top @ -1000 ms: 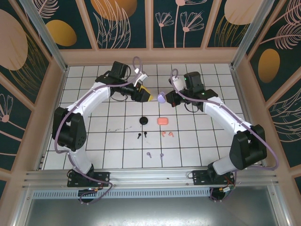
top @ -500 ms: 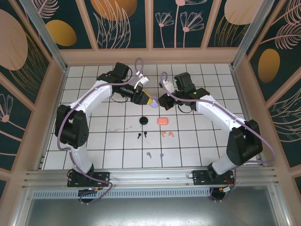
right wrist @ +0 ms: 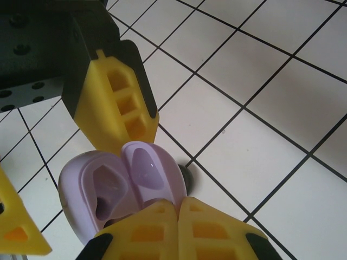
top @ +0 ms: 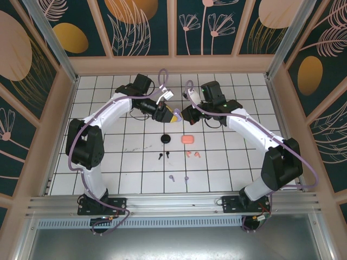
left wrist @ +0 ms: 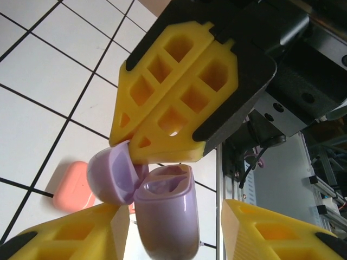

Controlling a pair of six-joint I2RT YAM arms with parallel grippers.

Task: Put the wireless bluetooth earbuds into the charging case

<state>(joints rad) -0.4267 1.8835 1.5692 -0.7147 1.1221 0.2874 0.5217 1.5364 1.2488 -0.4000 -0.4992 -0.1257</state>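
Note:
An open lilac charging case [left wrist: 165, 214] hangs above the table where both grippers meet [top: 177, 115]. My right gripper [right wrist: 179, 203] is shut on its flipped-up lid [right wrist: 149, 168]. My left gripper [left wrist: 171, 216] straddles the case body, jaws open, with a gap showing at its right finger [left wrist: 271, 230]. On the tiles below lie the earbuds: a black pair [top: 163, 155], a salmon-pink pair [top: 192, 156] and a lilac pair [top: 179, 177].
A closed black case [top: 166, 138] and a salmon-pink case [top: 187, 139] sit on the tiles just under the grippers. The salmon case [left wrist: 73, 184] also appears in the left wrist view. Wooden walls and metal posts ring the tiled floor.
The right arm carried the lilac case leftward while the left gripper came in to meet it. The left jaws have narrowed around the case body.

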